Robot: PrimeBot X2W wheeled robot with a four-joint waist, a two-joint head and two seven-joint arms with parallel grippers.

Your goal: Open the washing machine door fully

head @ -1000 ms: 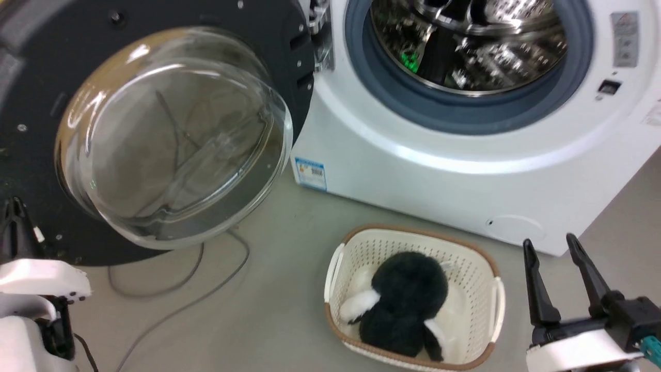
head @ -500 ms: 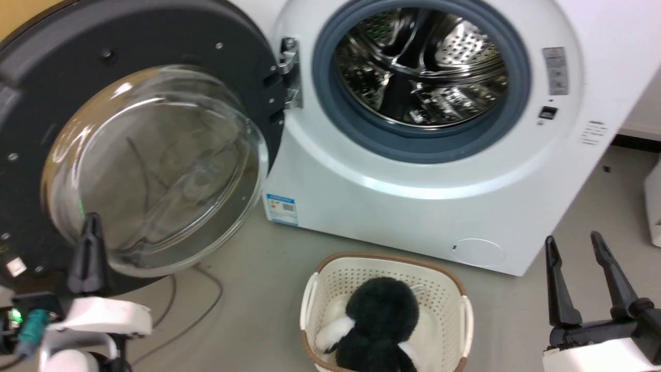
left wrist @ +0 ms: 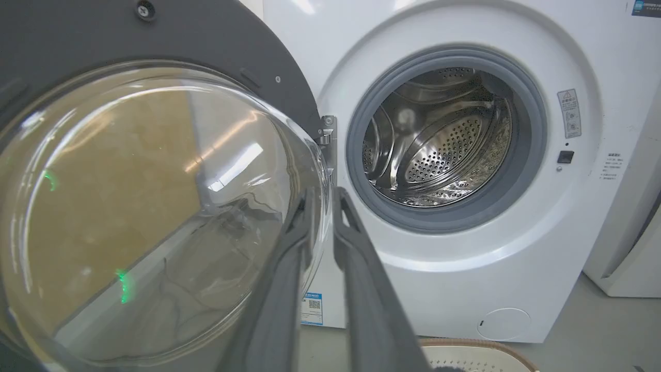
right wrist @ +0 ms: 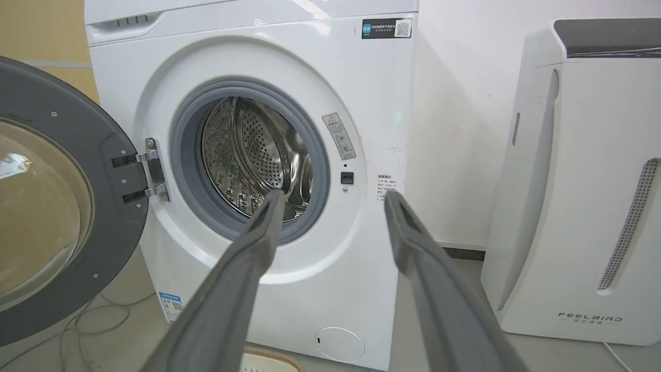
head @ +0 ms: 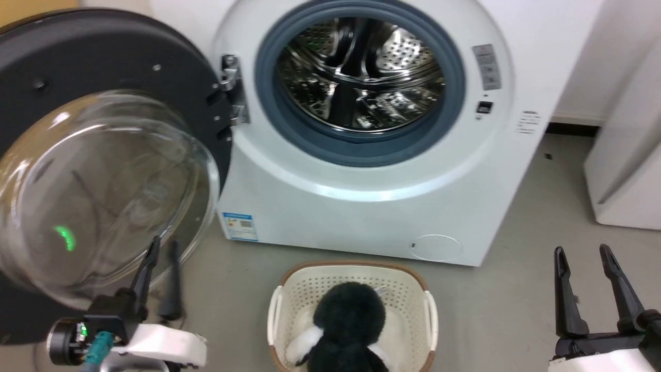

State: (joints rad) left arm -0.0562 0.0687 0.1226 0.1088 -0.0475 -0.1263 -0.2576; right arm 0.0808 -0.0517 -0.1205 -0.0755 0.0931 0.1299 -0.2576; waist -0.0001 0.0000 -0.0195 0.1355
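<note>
Showed the washing machine (head: 361, 206), white and front-loading, seen from the front and slightly above. Found the washing machine door (head: 103, 57) swung wide open to the washing machine's left side, hung on a metal hinge (head: 232, 95) at the left edge of the opening, inner face turned toward the camera. Bulged out from that black ring as a clear glass bowl (head: 103, 196), with a small green glint on it. Left the steel drum (head: 356, 77) fully exposed inside a grey rubber ring (head: 361, 150). Carried a small blue label (head: 240, 226) at the washing machine's lower left corner and a round flap (head: 435, 247) low toward its right.

Caught the left gripper (head: 164, 243) in front of the washing machine and off to its left, pointing up at the lower edge of the glass bowl. Held its two fingers (left wrist: 279, 289) nearly together, with only a thin slit between them and nothing in it. Could not tell whether the tips touched the glass.

Caught the right gripper (head: 582, 250) in front of the washing machine's right corner, well apart from it, fingers (right wrist: 242, 268) spread wide and empty.

Set on the grey floor (head: 516, 310) just in front of the washing machine: a cream basket (head: 356, 271) with a brown rim, holding a black-and-white plush toy (head: 351, 320). Showed a tall white appliance (right wrist: 578, 206) to the washing machine's right, and a thin cable (right wrist: 93, 320) on the floor to its left, under the open door.
</note>
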